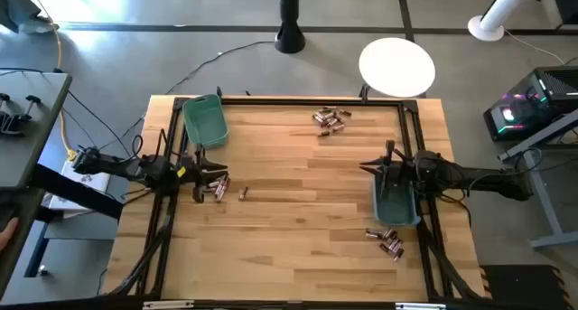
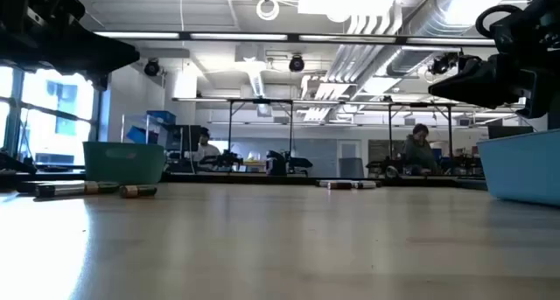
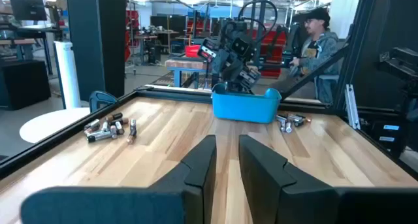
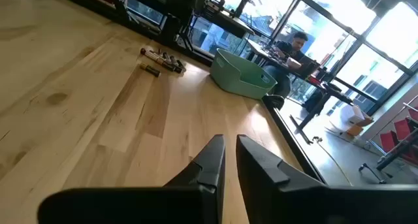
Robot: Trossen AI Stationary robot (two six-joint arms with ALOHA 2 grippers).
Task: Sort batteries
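The batteries (image 1: 331, 120) are judged small, rigid and roll-prone, best pinched mid-barrel; the left claw (image 3: 225, 160) and right claw (image 4: 228, 157) are seen narrowed and empty.

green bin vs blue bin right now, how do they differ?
Colour: the green bin is green; the blue bin is blue-grey.
Place: the green bin sits at the far left corner, the blue bin near the right edge.
Arms: the right gripper hangs at the blue bin; the left gripper is clear of the green bin.
Both are open rectangular tubs.
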